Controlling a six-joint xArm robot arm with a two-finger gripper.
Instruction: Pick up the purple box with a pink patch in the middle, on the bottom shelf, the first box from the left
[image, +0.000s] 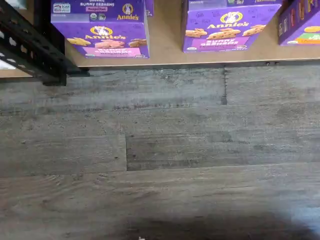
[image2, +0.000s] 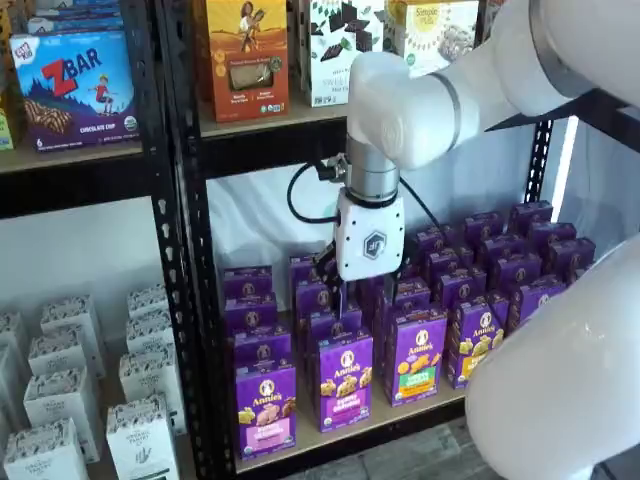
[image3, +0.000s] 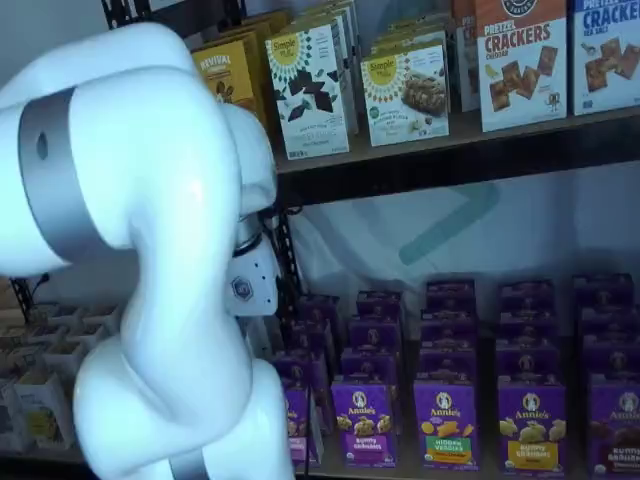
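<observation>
- The bottom shelf (image2: 400, 418) held rows of purple Annie's boxes, fronts facing out so the labels could be read.
- The white arm (image2: 420, 105) hung in front of those rows, probably lining up for a grab.
- The purple box (image2: 265, 408) with the pink patch stood at the front left corner, untouched.
- The gripper (image2: 342, 292) hovered above the floor in front of the shelf; its fingers were too dark to tell apart or together.
- The wrist view showed the grey floor (image: 160, 155) and the pink-patch box (image: 101, 35) from above.

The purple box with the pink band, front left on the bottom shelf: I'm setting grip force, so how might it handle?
The purple box looks like thin cardboard, so probably light and crushable. Standing tall and narrow, it may tip if nudged. Neighbours stand close, leaving little finger room.
</observation>
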